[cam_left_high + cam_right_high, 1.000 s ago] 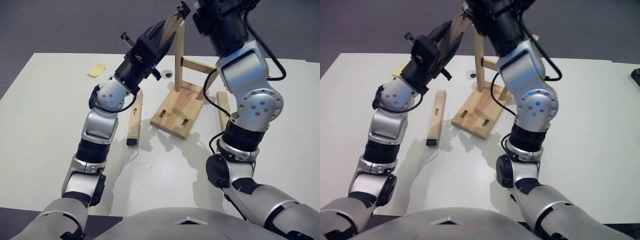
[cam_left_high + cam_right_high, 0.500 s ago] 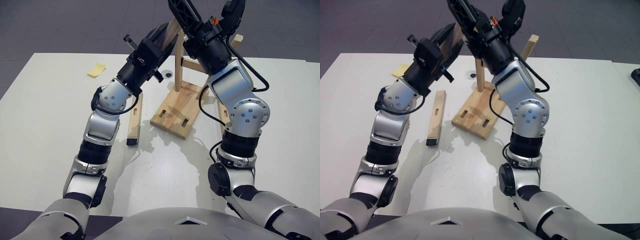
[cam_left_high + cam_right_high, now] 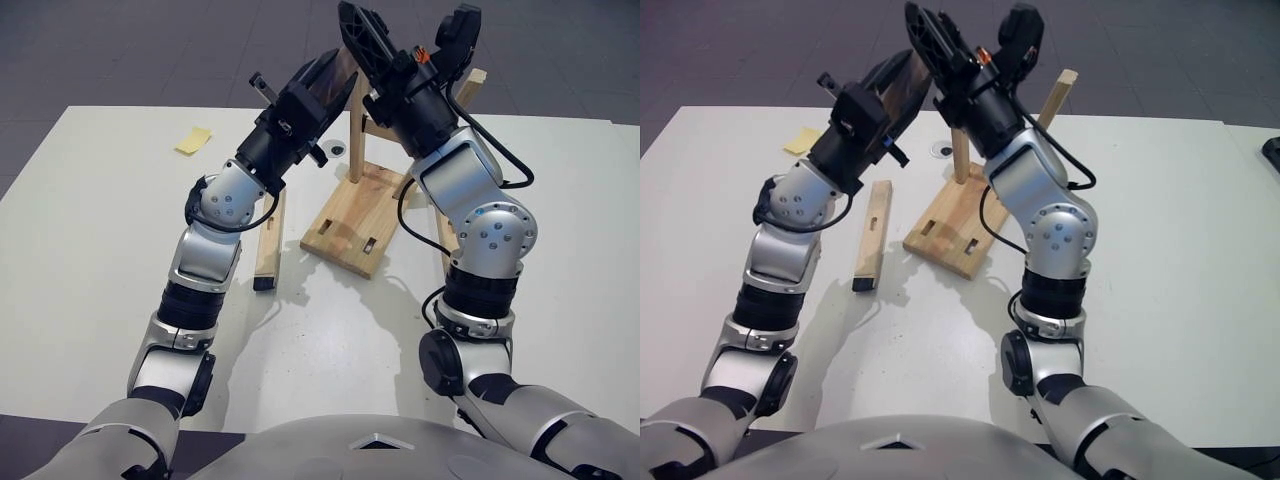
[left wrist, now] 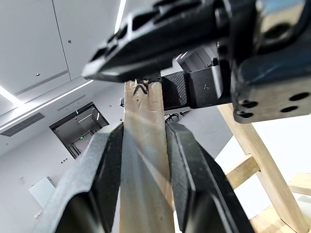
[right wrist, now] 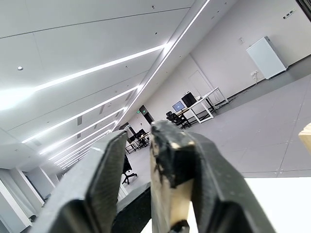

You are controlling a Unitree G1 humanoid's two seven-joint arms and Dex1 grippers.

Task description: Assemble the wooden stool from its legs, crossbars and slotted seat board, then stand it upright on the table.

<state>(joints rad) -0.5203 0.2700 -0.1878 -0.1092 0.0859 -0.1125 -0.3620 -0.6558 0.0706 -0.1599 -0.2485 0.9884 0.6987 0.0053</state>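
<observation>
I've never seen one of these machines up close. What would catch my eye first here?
Both arms are raised over the white table, the left gripper clamped on a wooden leg and the open right gripper at that leg's top end. Under them the slotted seat board lies flat with an upright leg standing in it; a loose leg lies on the table to its left.

One seat board [image 3: 345,235], seemingly six wooden sticks [image 3: 268,235], one sticky note [image 3: 193,140].

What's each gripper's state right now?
Left gripper: closed on a pale wooden stool leg, which it holds at a slant.
Right gripper: open, with its fingers spread either side of that leg's top end.
</observation>
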